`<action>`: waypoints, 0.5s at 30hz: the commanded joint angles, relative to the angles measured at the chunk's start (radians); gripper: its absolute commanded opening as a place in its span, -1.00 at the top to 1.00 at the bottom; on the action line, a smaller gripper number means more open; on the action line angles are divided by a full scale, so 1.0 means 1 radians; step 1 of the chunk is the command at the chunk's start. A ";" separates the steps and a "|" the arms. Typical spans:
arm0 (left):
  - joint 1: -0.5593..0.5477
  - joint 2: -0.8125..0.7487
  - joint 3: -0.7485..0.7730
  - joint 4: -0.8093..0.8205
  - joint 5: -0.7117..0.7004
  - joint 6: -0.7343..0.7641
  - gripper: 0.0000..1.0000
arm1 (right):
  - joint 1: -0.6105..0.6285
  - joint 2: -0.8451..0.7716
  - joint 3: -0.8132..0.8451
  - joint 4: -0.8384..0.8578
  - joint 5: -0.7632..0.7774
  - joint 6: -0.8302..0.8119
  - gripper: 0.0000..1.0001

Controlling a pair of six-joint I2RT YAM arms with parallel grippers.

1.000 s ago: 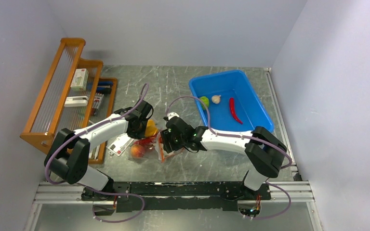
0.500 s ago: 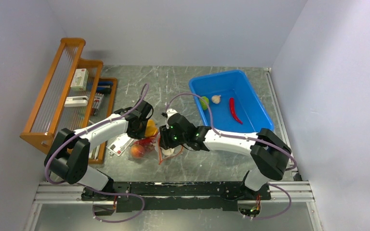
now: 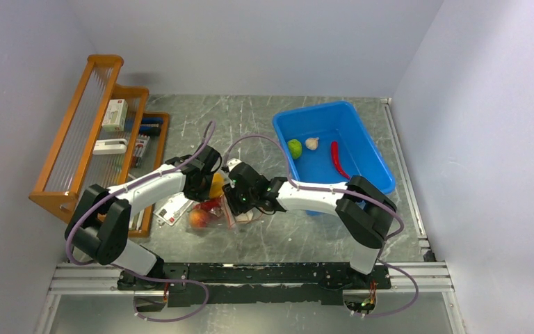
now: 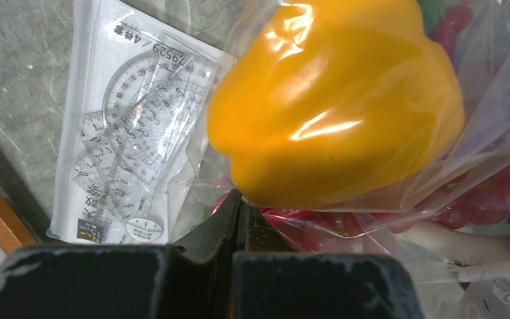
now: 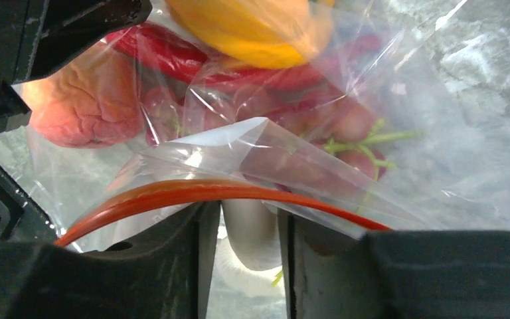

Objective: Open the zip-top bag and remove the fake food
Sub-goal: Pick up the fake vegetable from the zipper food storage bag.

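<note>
The zip-top bag lies on the tabletop between the arms, with pepper, peach and grapes inside. The left end effector pinches its film, fingers pressed together. The right end effector is closing on the bag at its mouth.

Colour survey: bag, contents, bin and surroundings.

The zip-top bag is clear, glossy film with an orange-red zip strip. Inside it are an orange-yellow bell pepper, a peach mottled pink-orange, red chillies, purplish-red grapes on green stems, and a plain white piece. The bin is bright blue and holds a green lime, an off-white garlic bulb and a red chilli. The table is grey, streaked with pale scratches. The rack is orange-brown wood. The left arm and right arm are white with black joints. A clear packet carries black printed scales.
</note>
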 commanded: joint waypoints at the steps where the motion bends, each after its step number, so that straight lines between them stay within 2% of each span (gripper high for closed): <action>1: 0.006 0.018 0.019 -0.004 0.018 0.010 0.86 | -0.001 -0.059 -0.035 -0.005 0.014 -0.018 0.39; 4: 0.005 0.020 0.019 -0.005 0.021 0.011 0.86 | -0.002 -0.107 -0.066 0.004 0.002 0.001 0.58; 15: 0.005 0.023 0.020 -0.007 0.017 0.006 0.86 | -0.002 -0.176 -0.111 0.036 0.018 0.111 0.63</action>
